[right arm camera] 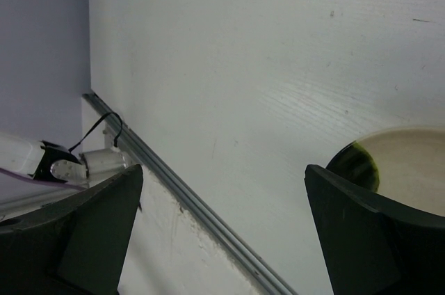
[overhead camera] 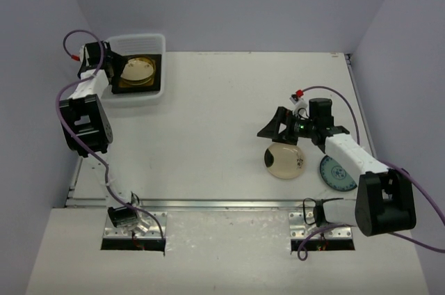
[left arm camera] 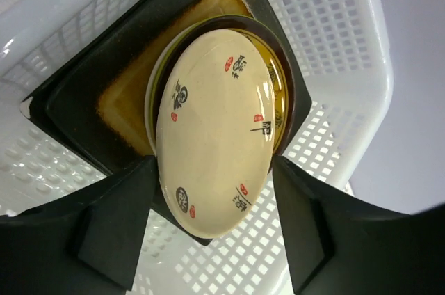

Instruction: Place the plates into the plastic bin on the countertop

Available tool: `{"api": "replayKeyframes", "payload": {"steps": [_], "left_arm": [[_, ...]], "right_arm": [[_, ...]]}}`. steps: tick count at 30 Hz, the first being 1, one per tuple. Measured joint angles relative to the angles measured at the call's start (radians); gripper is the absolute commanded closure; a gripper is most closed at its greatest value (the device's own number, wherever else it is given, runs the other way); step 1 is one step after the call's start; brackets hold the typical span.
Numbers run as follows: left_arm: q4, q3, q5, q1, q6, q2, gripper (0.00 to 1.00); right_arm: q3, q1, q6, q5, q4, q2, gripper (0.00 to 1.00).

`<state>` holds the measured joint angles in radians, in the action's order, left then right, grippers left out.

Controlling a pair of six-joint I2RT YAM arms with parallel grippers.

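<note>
Countertop (overhead camera: pixel 222 100) bin (overhead camera: pixel 139 37); plate (left arm camera: pixel 208 128) under left tool (left arm camera: pixel 214 164)

— What closes the scene in?
— Plain lilac-grey walls: a back wall (overhead camera: pixel 229 3) beyond the far edge of the countertop (overhead camera: pixel 208 121), plus a left wall (overhead camera: pixel 28 65) and a right wall (overhead camera: pixel 410 44) along its sides.
— And the surface?
— Off-white, evenly lit, with soft shadows. A metal rail (overhead camera: pixel 222 204) lines the near edge. Nearer still lies a white board (overhead camera: pixel 229 260) with two rectangular cut-outs (overhead camera: pixel 133 243), one by each arm's base.
</note>
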<state>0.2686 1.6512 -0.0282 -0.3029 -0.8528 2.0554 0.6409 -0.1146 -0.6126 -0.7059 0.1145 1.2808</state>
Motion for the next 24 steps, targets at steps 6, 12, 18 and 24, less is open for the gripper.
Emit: {"api": "replayKeyframes", "payload": {"steps": [6,12,18,24], "left_arm": [[0.086,0.076,0.035,0.0,0.03,0.022,0.0],[0.156,0.253,0.074,0.0,0.088,0.077,0.0],[0.194,0.207,0.095,0.0,0.12,0.061,0.0],[0.176,-0.045,0.195,0.018,0.143,-0.203,0.0]], "right_arm": [[0.015,0.0,0.019,0.016,0.017,0.008,0.01],[0.044,0.0,0.046,0.125,0.084,0.011,0.01],[0.093,0.001,0.05,0.364,0.19,-0.016,0.01],[0.122,0.005,0.097,0.599,0.266,-0.076,0.01]]}}
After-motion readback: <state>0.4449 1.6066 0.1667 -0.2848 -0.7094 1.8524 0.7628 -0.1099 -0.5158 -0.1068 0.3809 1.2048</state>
